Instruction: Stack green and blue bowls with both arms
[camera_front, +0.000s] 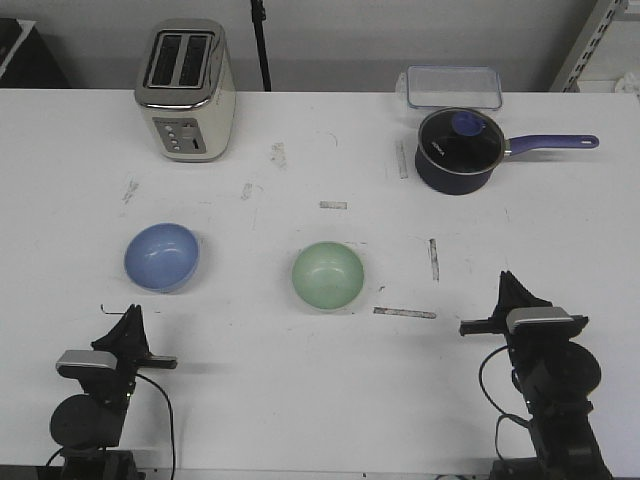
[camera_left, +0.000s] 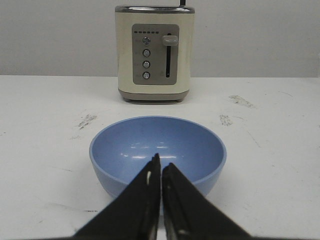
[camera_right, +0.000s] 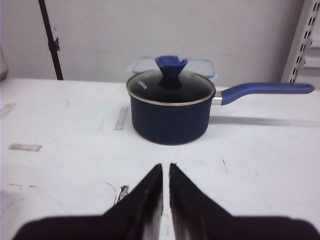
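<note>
The blue bowl (camera_front: 161, 256) sits upright and empty on the white table at the left. It fills the middle of the left wrist view (camera_left: 157, 150). The green bowl (camera_front: 327, 275) sits upright and empty near the table's centre, apart from the blue one. My left gripper (camera_front: 131, 318) is shut and empty, near the front edge, just short of the blue bowl; in the left wrist view (camera_left: 160, 162) its tips overlap the bowl's near rim. My right gripper (camera_front: 512, 283) is shut and empty at the front right, well right of the green bowl; it also shows in the right wrist view (camera_right: 165, 167).
A cream toaster (camera_front: 186, 90) stands at the back left. A dark navy saucepan (camera_front: 456, 150) with a glass lid and purple handle stands at the back right, with a clear plastic container (camera_front: 453, 86) behind it. Tape scraps and scuffs mark the table (camera_front: 300, 400).
</note>
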